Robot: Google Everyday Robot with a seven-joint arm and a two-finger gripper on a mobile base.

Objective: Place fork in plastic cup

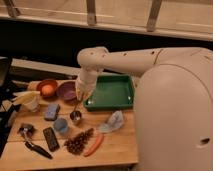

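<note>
My gripper (81, 95) hangs over the left half of the wooden table, between the purple bowl and the green tray. It is shut on the upper end of the fork (77, 106), a thin grey utensil that slants down from the fingers. The fork's lower end is at the mouth of the small metal cup (76, 117). The pale blue plastic cup (61, 125) stands upright just left of and in front of the metal cup, apart from the fork.
A green tray (114, 102) lies to the right of the gripper. An orange bowl (46, 88), a purple bowl (66, 90) and a white cup (31, 102) are to the left. A blue sponge (51, 111), black remote (51, 138), black-handled tool (34, 147), pine cone (79, 141), carrot (94, 145) and crumpled bag (113, 122) lie in front.
</note>
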